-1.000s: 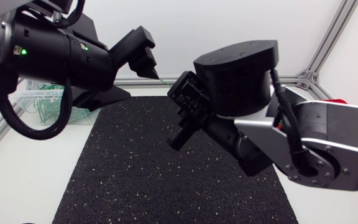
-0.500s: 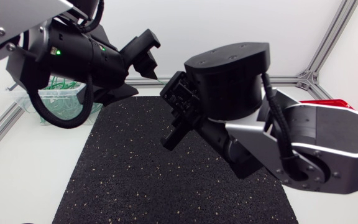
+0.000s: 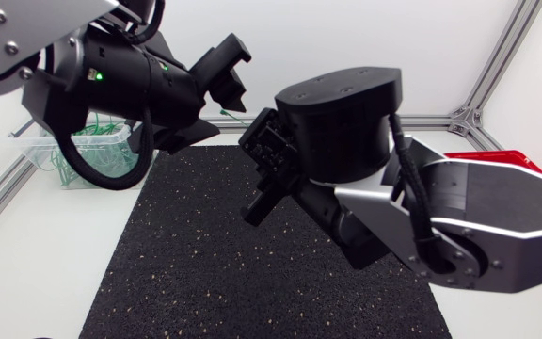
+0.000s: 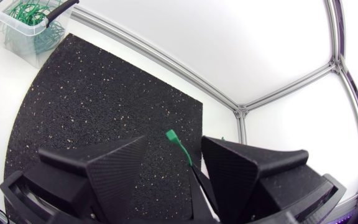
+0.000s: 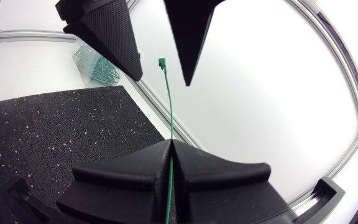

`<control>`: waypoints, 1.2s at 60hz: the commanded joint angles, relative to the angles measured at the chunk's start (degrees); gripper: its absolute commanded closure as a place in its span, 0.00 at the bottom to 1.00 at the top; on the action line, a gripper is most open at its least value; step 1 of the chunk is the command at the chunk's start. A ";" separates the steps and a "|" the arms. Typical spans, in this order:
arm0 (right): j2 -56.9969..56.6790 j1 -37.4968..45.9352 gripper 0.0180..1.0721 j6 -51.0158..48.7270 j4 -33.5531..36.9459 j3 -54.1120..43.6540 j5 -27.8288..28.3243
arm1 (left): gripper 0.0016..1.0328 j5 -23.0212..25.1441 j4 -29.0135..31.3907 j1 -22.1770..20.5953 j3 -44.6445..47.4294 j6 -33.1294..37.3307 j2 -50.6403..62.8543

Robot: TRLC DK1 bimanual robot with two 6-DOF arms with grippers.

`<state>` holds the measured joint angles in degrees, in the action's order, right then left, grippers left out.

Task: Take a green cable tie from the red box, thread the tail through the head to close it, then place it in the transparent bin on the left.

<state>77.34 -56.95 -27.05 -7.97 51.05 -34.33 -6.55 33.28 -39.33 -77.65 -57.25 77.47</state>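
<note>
My right gripper [image 5: 171, 144] is shut on a thin green cable tie [image 5: 168, 106], which runs straight out ahead of its fingertips. The tie's small head [image 4: 170, 134] sits in the gap between the fingers of my left gripper [image 4: 174, 140], touching neither finger, so that gripper is open. Both grippers hang high above the black mat [image 3: 205, 264], facing each other near its far edge. The transparent bin [image 3: 55, 155] with several green ties stands at the far left. A corner of the red box [image 3: 497, 158] shows behind my right arm.
An aluminium frame rail [image 3: 440, 121] runs along the table's far edge, with a corner post at the far right. The white table [image 3: 36, 273] lies to the left of the mat. My right arm covers much of the mat's right side.
My left gripper's fingers have come closer together around the tie's head, and the left arm has shifted right. My right arm has moved slightly left, still holding the tie.
</note>
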 commanded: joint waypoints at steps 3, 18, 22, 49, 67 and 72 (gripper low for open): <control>1.23 -0.62 0.94 -0.73 -0.91 1.51 -0.48 | 0.47 -0.66 -1.72 -0.83 -0.84 -2.95 0.75; 1.06 -0.80 0.94 -0.73 -1.96 1.69 -1.71 | 0.63 -3.30 -5.06 -1.36 0.65 -4.71 0.31; 1.15 -0.80 0.94 -0.81 -2.49 1.69 -1.80 | 0.63 -3.30 -5.33 -1.54 0.74 -5.06 0.31; 1.50 -1.06 0.94 -0.99 -4.07 1.86 -2.76 | 0.72 -3.91 -6.73 -2.77 1.97 -6.99 0.22; 1.94 -1.41 0.94 -1.25 -4.78 1.78 -3.12 | 0.81 -5.14 -6.82 -2.77 2.41 -7.35 -0.22; 2.20 -1.41 0.94 -1.25 -4.78 1.78 -3.12 | 0.90 -6.11 -6.82 -2.77 2.68 -7.96 -0.39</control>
<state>78.46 -57.71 -27.44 -12.03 51.77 -36.91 -11.49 27.03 -41.71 -76.42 -63.09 77.47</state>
